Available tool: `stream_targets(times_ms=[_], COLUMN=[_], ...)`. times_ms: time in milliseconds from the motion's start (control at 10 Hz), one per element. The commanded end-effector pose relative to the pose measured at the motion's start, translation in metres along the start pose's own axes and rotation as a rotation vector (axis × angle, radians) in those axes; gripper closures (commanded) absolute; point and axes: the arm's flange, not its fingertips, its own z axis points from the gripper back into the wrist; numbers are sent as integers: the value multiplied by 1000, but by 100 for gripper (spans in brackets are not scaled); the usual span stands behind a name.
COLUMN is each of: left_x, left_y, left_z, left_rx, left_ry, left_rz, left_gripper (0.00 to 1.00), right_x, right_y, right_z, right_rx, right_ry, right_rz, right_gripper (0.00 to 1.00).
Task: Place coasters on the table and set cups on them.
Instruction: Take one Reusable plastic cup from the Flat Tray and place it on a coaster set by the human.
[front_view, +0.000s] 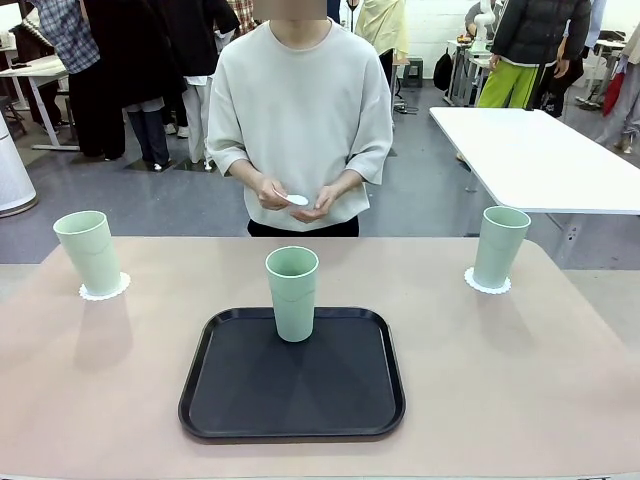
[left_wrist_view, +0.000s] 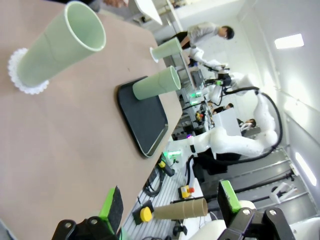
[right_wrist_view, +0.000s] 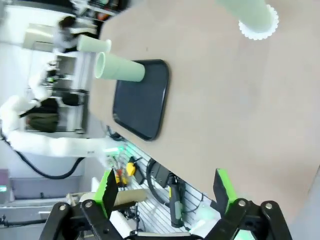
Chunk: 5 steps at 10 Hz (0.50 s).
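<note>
Three mint-green cups stand upright on the tan table (front_view: 500, 380). The left cup (front_view: 90, 252) rests on a white scalloped coaster (front_view: 104, 291). At the right, another cup (front_view: 499, 245) sits on its own coaster (front_view: 487, 283). The middle cup (front_view: 292, 293) stands on the black tray (front_view: 292, 385). Across the table, a person holds a small white object (front_view: 295, 199) in both hands. My left gripper (left_wrist_view: 170, 202) is open above the table's near edge, with the left cup (left_wrist_view: 62, 45) ahead. My right gripper (right_wrist_view: 166, 189) is open too, well back from the right cup (right_wrist_view: 247, 11).
A white rectangular table (front_view: 540, 160) stands behind at the right. Other people stand in the background. Bare tan table surface lies on both sides of the tray.
</note>
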Motion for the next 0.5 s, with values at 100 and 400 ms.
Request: stream_targets(times_ms=[100, 400], left_x=[1, 1], left_y=[-3, -3], left_z=[2, 2], left_rx=[6, 6], left_ry=[-2, -2], left_rz=[13, 13], left_gripper=[0, 0], right_x=[27, 24], right_y=[-52, -83], right_z=[22, 41], right_rx=[226, 341], right_ry=[32, 18], right_rz=[58, 89], right_gripper=[0, 0])
